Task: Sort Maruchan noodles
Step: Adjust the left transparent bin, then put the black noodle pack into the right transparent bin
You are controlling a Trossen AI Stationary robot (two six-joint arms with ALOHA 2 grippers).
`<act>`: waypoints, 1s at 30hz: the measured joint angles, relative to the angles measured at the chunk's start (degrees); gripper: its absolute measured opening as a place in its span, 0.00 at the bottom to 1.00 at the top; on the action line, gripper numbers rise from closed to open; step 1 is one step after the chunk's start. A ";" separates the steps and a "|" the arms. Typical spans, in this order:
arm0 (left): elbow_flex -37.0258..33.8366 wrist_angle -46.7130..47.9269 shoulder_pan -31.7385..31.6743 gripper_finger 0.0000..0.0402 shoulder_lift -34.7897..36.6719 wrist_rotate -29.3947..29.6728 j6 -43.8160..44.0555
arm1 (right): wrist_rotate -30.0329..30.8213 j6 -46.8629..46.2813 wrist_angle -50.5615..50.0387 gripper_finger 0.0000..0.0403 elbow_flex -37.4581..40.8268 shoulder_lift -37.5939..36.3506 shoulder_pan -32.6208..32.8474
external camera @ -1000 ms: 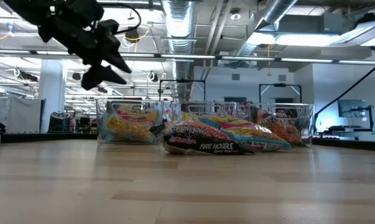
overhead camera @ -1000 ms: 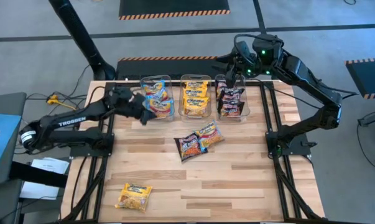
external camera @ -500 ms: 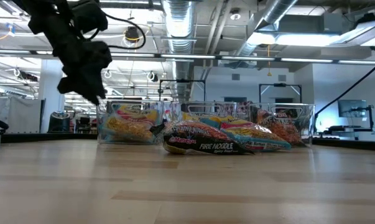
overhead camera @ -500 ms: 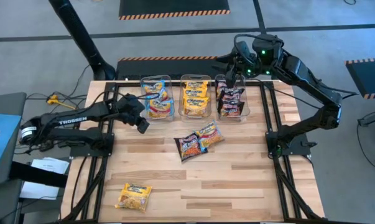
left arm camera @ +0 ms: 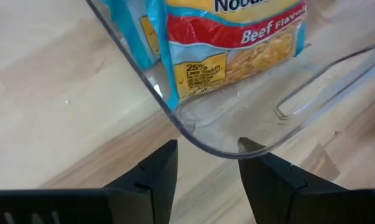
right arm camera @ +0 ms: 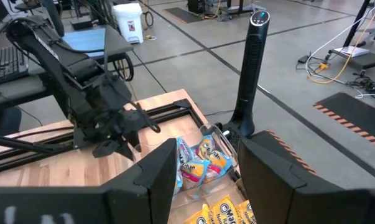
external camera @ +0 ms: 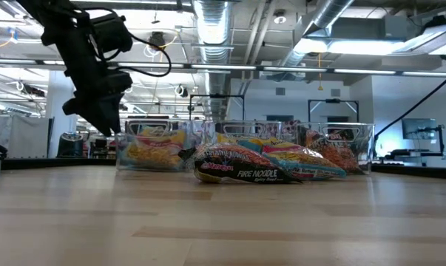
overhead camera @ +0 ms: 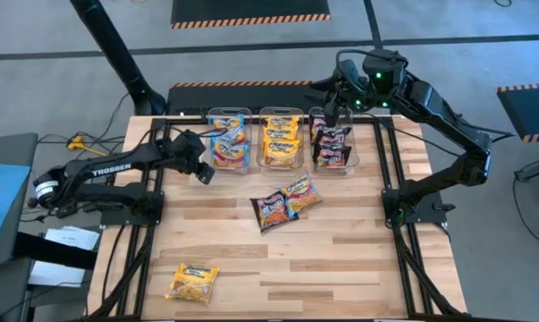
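Observation:
Three clear bins stand in a row at the far edge. The left bin [overhead camera: 226, 139] holds blue-pink packets, the middle bin [overhead camera: 281, 139] yellow-orange ones, the right bin [overhead camera: 332, 143] dark maroon ones. A dark packet [overhead camera: 271, 211] and a blue-pink packet [overhead camera: 301, 194] lie flat mid-table, touching each other. One yellow packet [overhead camera: 192, 282] lies near the front left. My left gripper [overhead camera: 204, 173] hangs open and empty, pointing down at the left bin's near left corner [left arm camera: 206, 144]. My right gripper [overhead camera: 330, 105] waits open, high over the right bin.
Black frame rails [overhead camera: 155, 179] run along the table's left and right sides. Bare wood spreads between the two mid-table packets and the yellow one. In the low view the dark packet [external camera: 234, 167] lies in front of the bins.
My left gripper has tipped from nearly level to pointing steeply down and has sunk a little beside the left bin. Its fingers stay open. The left bin has shifted slightly right with its packets; the other packets and bins have not moved.

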State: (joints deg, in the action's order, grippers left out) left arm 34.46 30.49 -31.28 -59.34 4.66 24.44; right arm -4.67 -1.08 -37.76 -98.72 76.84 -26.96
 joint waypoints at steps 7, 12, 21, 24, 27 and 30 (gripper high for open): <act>-0.02 0.27 -0.97 0.38 0.65 -7.99 2.48 | 0.00 0.00 0.00 0.49 0.00 0.00 0.00; 0.19 0.91 -0.97 0.38 3.36 -9.43 4.88 | 0.00 0.00 -0.02 0.49 0.00 0.00 0.00; 9.29 4.46 -0.92 0.38 9.44 -8.46 1.62 | -0.02 0.00 -0.27 0.49 0.00 0.00 0.03; 13.04 4.56 -0.58 0.38 10.45 -9.24 0.96 | -0.02 0.00 -1.38 0.49 0.00 0.00 0.50; 16.05 4.53 0.56 0.38 11.15 -10.05 0.74 | -1.33 -0.20 -1.89 0.49 0.00 -0.05 1.20; 18.37 4.55 2.93 0.38 11.41 -10.24 -0.45 | -4.54 -2.65 -2.05 0.49 0.00 -0.10 2.34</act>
State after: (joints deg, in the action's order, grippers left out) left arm 52.83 35.04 -28.36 -47.92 -5.58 23.99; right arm -9.20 -3.74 -39.81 -98.72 76.74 -24.62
